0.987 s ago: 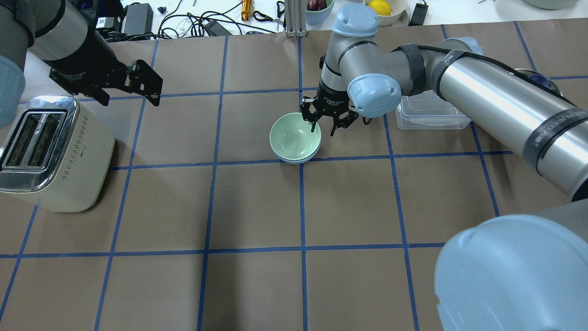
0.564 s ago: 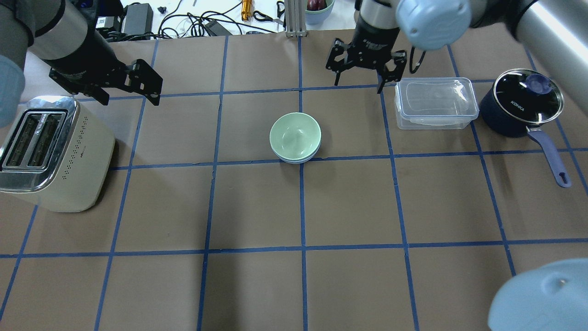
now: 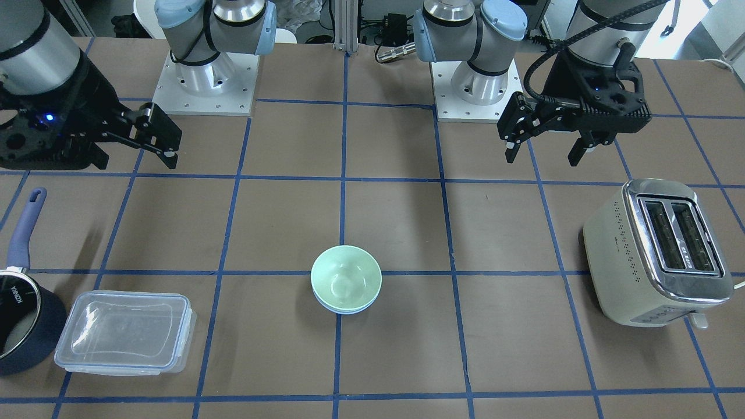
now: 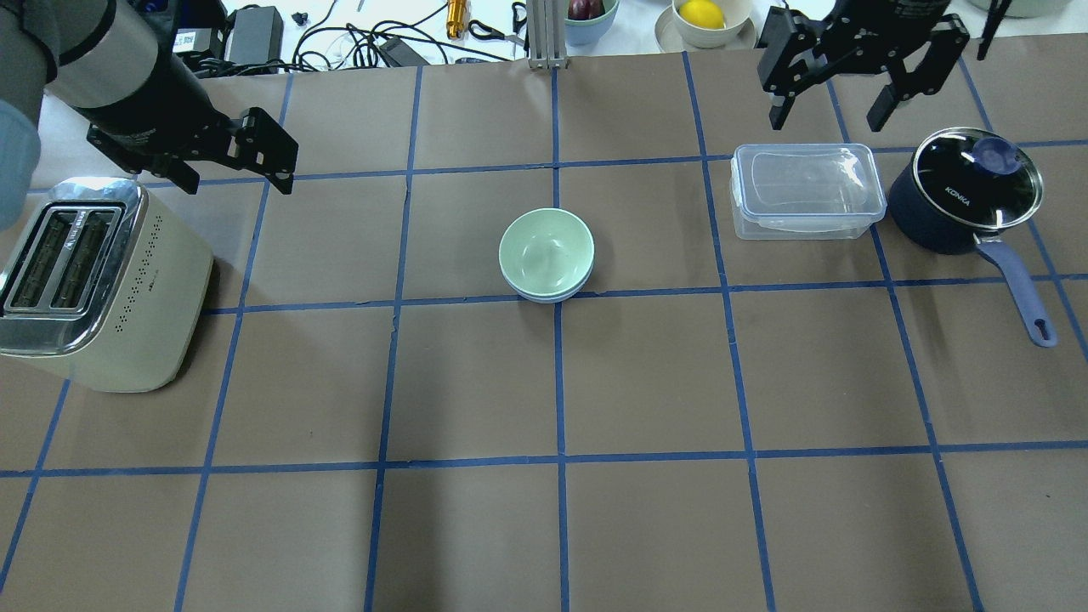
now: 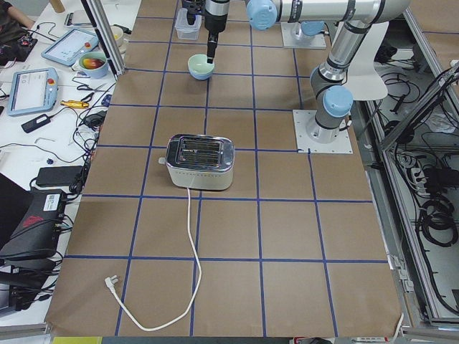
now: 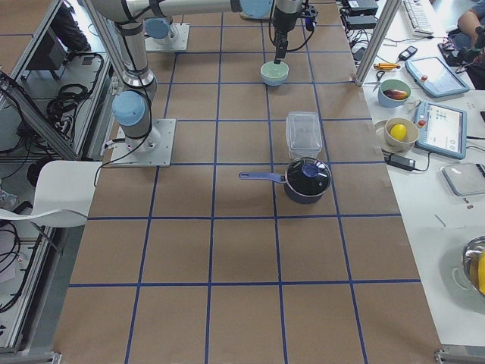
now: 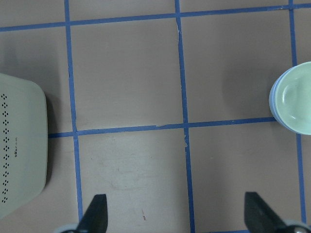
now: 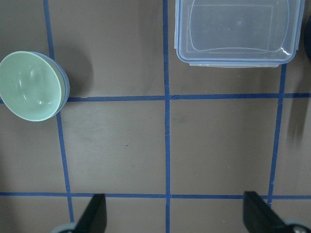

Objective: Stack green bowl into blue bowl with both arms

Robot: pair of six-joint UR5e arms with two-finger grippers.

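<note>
Bare tabletop rings the green bowl on every side, wide lanes in. Toaster walls off the left end; lidded container and pot crowd the right. Left tool and right tool hang spread, well apart from it.

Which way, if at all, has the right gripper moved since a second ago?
Yes: from the green bowl's rim the right gripper went rightward and away, beyond the clear box.

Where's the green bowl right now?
Overhead view: mid-table, the green bowl sits nested in the blue bowl, toaster to its left, clear container to its right.
</note>
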